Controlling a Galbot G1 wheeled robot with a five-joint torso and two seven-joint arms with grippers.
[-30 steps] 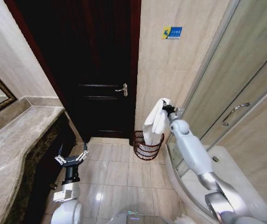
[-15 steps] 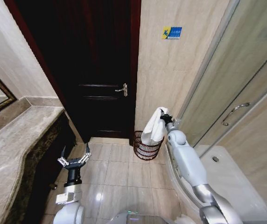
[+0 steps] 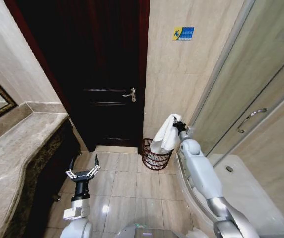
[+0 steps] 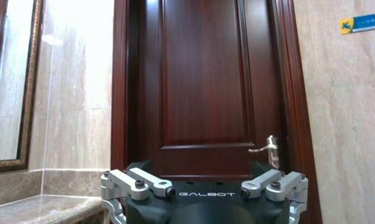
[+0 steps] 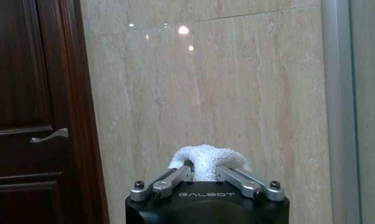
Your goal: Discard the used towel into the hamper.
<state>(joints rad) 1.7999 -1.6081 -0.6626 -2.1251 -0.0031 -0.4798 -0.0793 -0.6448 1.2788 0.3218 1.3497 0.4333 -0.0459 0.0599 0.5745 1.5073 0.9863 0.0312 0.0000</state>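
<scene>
A white towel (image 3: 165,135) hangs from my right gripper (image 3: 177,124), which is shut on its top end; its lower end dips to the rim of the hamper (image 3: 155,155), a dark reddish-brown open-weave basket on the floor by the wall. In the right wrist view the towel (image 5: 205,161) bunches between the closed-in fingers (image 5: 170,180). My left gripper (image 3: 83,168) is held low at the left, over the floor tiles, fingers spread open and nothing in them. The left wrist view shows its finger bases (image 4: 135,181) facing the door.
A dark wooden door (image 3: 102,74) with a lever handle (image 3: 130,94) stands to the left of the hamper. A marble counter (image 3: 18,153) runs along the left. A glass shower enclosure (image 3: 251,114) and its white tray (image 3: 241,188) are on the right. Tiled floor (image 3: 127,183) lies between.
Over the second, the right arm lowered the towel a little, its lower end already at the hamper's rim. The left gripper sank a little lower.
</scene>
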